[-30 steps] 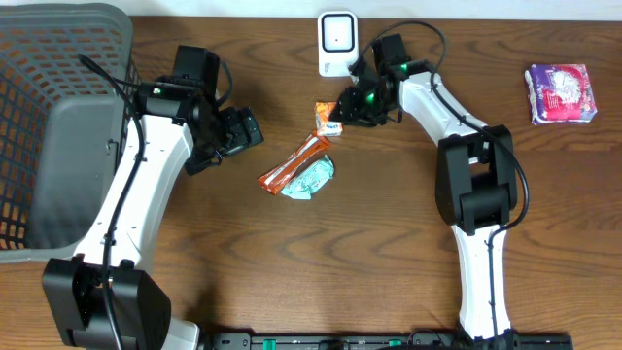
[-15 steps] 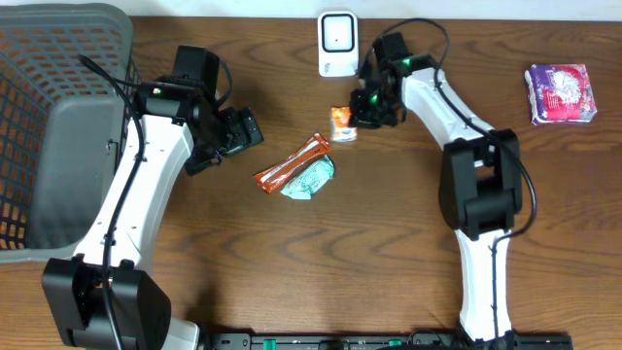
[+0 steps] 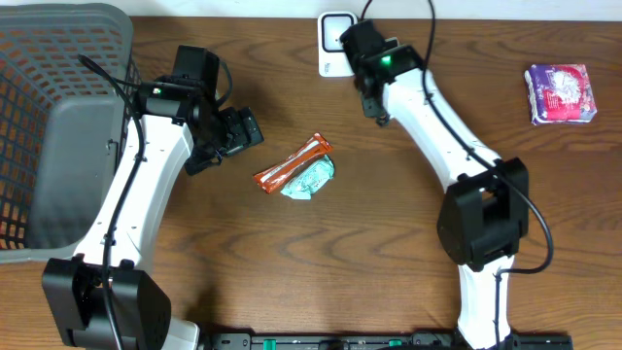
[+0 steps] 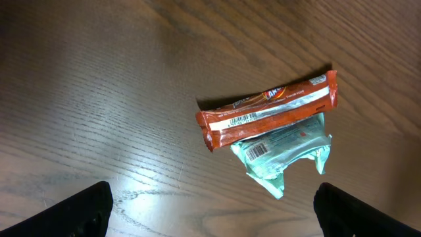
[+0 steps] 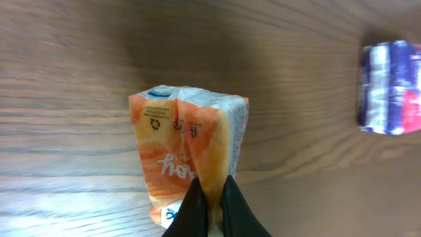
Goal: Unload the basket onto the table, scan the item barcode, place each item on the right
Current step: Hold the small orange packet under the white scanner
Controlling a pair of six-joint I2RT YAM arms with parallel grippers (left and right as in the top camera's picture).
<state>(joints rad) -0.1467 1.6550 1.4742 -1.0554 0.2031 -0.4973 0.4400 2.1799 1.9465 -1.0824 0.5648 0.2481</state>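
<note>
My right hand (image 5: 210,205) is pinched fully shut on the orange packet (image 5: 191,141). The fingertips (image 5: 196,210) nip its middle seam at the edge nearest me, and the rest of the packet stands clear beyond them, with its white lettering and white printed end showing. I cannot see a barcode on this face. Past the packet there is only bare tabletop (image 3: 292,272) to either side. A purple pack (image 5: 391,89) lies well apart, at the far right of this hand's view. From overhead, my right wrist covers the packet and hangs just beside the white scanner (image 3: 328,44), overlapping its right edge close to the tabletop's far border.

My left hand (image 4: 217,217) is spread as wide as it goes and holds nothing. Its two fingertips (image 4: 92,210) show only at the lower corners of its view. Ahead and slightly right, apart from the fingers, a red bar (image 4: 270,108) lies slantwise with its barcode up. A green pouch (image 4: 283,155) is tucked against the bar's nearer long edge, touching it. Open wood surrounds the pair on every side. Behind this arm, the grey basket (image 3: 58,97) fills the left corner.
</note>
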